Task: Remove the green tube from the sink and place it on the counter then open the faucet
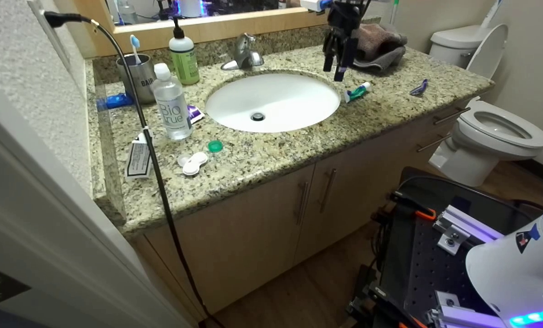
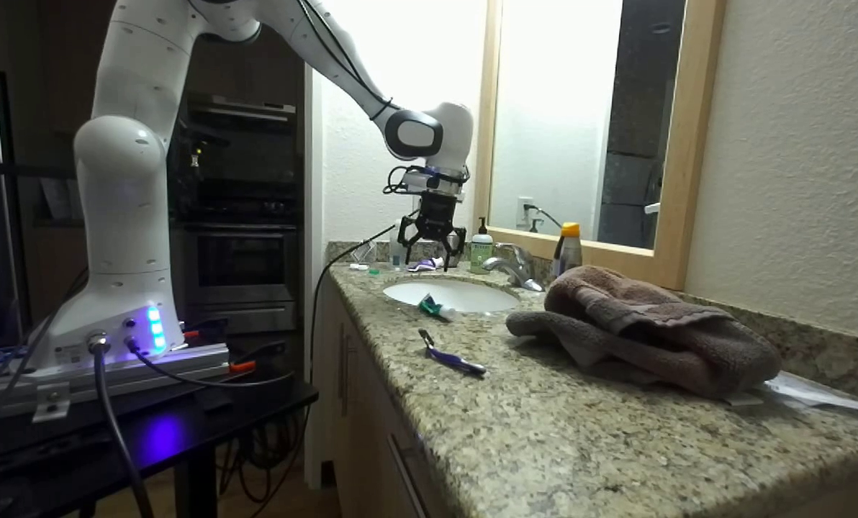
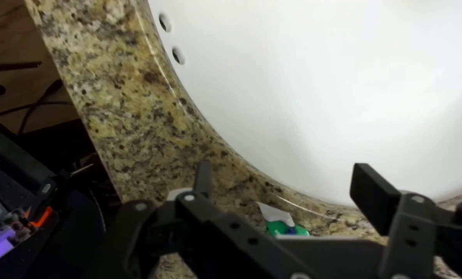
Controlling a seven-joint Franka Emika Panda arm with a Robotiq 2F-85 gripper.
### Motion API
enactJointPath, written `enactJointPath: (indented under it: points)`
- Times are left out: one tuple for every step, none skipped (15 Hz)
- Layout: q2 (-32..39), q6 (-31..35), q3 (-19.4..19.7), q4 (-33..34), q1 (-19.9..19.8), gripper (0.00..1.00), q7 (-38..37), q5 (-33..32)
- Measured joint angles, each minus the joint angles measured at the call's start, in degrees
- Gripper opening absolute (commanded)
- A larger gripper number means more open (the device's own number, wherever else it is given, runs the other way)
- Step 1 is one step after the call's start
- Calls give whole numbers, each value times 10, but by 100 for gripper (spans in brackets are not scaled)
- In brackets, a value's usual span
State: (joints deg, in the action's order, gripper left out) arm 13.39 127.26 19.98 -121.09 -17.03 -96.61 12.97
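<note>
White-capped green tube (image 1: pixel 357 92) lay on speckled granite counter (image 1: pixel 262 155), just beside curved rim of smooth oval sink (image 1: pixel 299 102). Polished metal faucet (image 1: pixel 245 53) stood behind. Gripper (image 3: pixel 284 178) hung above, jaws spread; granite stretch separated tube from razor (image 2: pixel 453 358).

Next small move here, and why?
Probably shift the open, empty pincer toward the faucet: the green tube already lies on the counter beside the sink, and the faucet looks off.

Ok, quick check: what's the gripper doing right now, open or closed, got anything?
Gripper: open, holding nothing; the green tube lies on the counter.
</note>
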Motion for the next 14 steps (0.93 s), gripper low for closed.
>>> enactJointPath:
  points:
    - [-18,0,-4,-1,4,100,4,0]
    - [-36,0,-8,-2,9,100,13,1]
    - [-56,3,-15,-4,14,100,23,4]
    - [-77,6,-22,-8,20,100,30,6]
    - [-99,14,-31,-13,28,100,34,6]
    - [-118,28,-41,-19,37,100,35,6]
    - [-134,50,-52,-26,47,100,35,6]
    - [-145,79,-64,-33,57,100,35,7]
    - [-150,113,-75,-39,66,100,35,7]
    - [-152,154,-86,-45,75,100,35,7]
    - [-151,194,-94,-49,81,100,35,6]
    - [-148,233,-98,-51,84,100,37,5]
    - [-143,273,-100,-52,85,100,37,4]
    - [-139,301,-100,-52,85,100,37,6]
